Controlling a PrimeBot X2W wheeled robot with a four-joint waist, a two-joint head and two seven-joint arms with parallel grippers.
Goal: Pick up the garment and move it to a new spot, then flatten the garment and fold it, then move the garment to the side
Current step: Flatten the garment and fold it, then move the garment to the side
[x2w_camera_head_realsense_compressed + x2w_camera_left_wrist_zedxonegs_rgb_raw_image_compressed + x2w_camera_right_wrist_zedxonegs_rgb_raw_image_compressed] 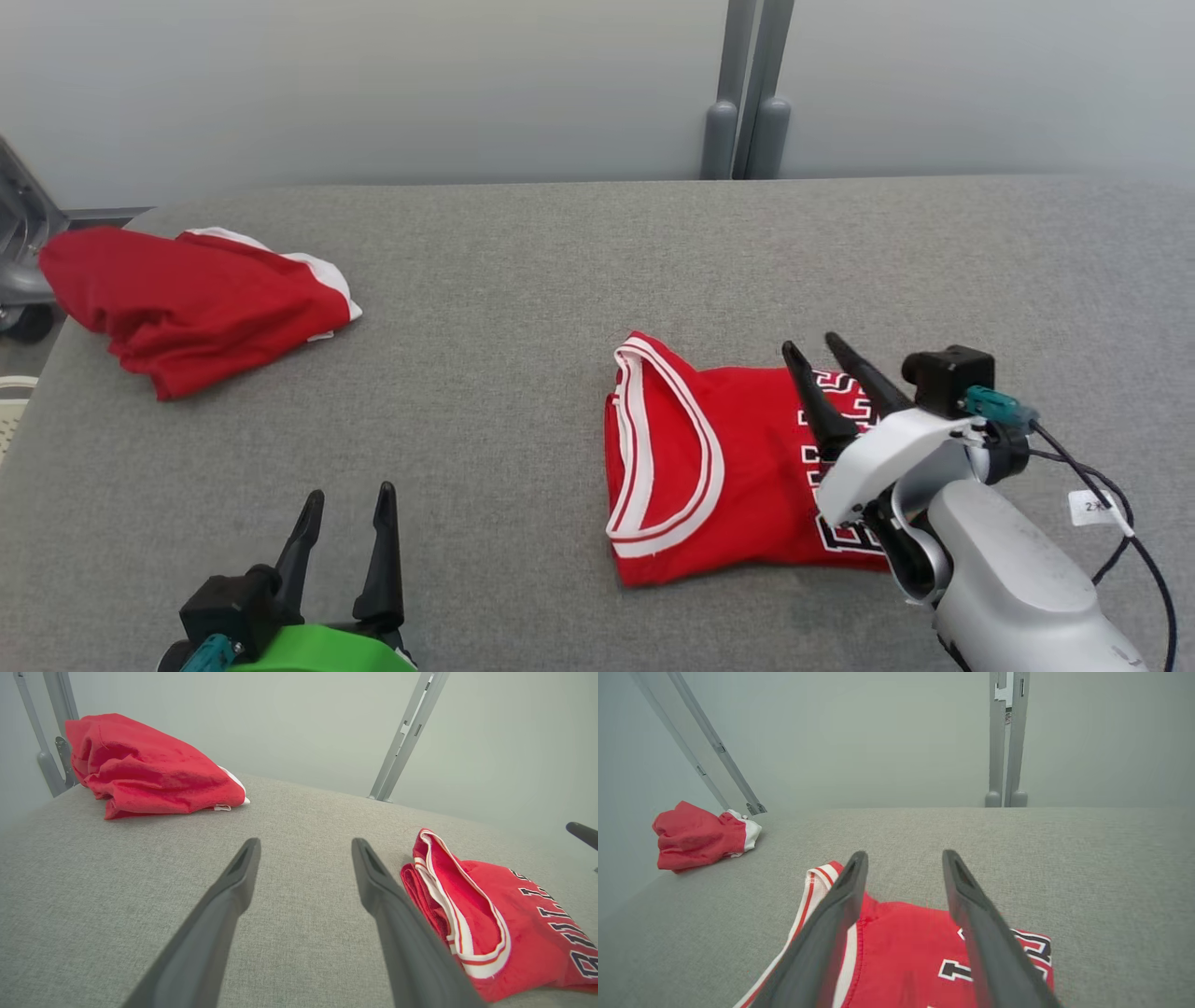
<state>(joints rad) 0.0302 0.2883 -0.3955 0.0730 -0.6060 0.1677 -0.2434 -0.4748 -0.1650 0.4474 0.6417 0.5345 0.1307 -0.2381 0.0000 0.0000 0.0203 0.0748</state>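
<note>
Though apart over far edge of garment (738, 448), right pincer (810, 343) empty; left pincer (351, 491) wide above open surface (523, 280)

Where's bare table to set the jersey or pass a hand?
Widest free patch: mid-table, between the red bundle and the jersey, ahead of the left gripper. Also the back strip along the wall. Crowded: right front, where the right gripper hangs over the jersey; far-left corner holds the bundle.

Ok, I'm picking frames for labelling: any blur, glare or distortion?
Head view: even soft light, no glare, folded jersey sharp with barely a shadow. Left wrist view: wide-angle lean on the frame post, left gripper soft near the bottom edge. Right wrist view: right gripper blurred low down, the jersey's lettering soft there.
</note>
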